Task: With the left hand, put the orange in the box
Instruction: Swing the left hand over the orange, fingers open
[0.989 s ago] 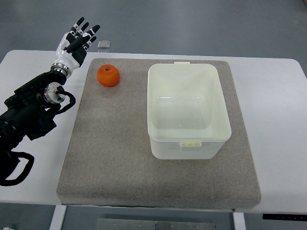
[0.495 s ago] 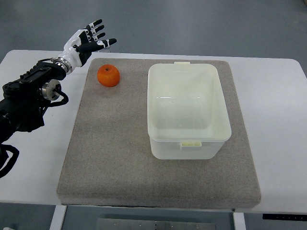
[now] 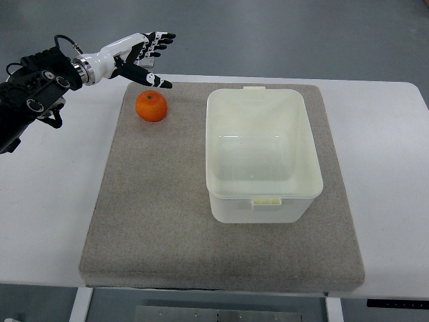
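An orange (image 3: pixel 151 106) rests on the grey felt mat (image 3: pixel 154 221) near its far left corner. A white plastic box (image 3: pixel 261 153) stands open and empty on the mat, to the orange's right. My left hand (image 3: pixel 149 58) hovers just behind and above the orange, fingers spread and holding nothing, thumb pointing toward the box. Its black arm (image 3: pixel 33 94) enters from the upper left edge. The right arm does not show.
The mat lies on a white table (image 3: pixel 389 168). A small clear object sits at the table's far edge behind my left hand, mostly hidden. Bare mat stretches in front of the orange and left of the box.
My left arm has swung to the right; the hand now reaches over the mat's far left corner, close above the orange. The orange and box have stayed put.
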Motion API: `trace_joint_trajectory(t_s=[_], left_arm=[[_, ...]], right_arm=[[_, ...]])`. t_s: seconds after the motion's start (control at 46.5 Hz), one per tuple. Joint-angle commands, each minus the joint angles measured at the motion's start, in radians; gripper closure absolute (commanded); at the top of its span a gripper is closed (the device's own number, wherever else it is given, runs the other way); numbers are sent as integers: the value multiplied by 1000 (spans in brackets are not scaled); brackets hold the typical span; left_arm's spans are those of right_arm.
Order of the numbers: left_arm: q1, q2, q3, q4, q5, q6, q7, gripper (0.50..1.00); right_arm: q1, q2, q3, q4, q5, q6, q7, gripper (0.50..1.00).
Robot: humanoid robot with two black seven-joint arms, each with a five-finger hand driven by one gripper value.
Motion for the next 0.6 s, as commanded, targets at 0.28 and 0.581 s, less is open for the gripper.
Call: trace_joint_trajectory(t_s=[0.28, 0.581], left_arm=[[-83, 0, 398, 2, 78, 156, -72, 510], [-118, 0, 599, 2, 118, 176, -72, 508]], right_arm=[[0, 0, 0, -1, 0, 0, 0, 574], [0, 0, 0, -1, 0, 0, 0, 574]])
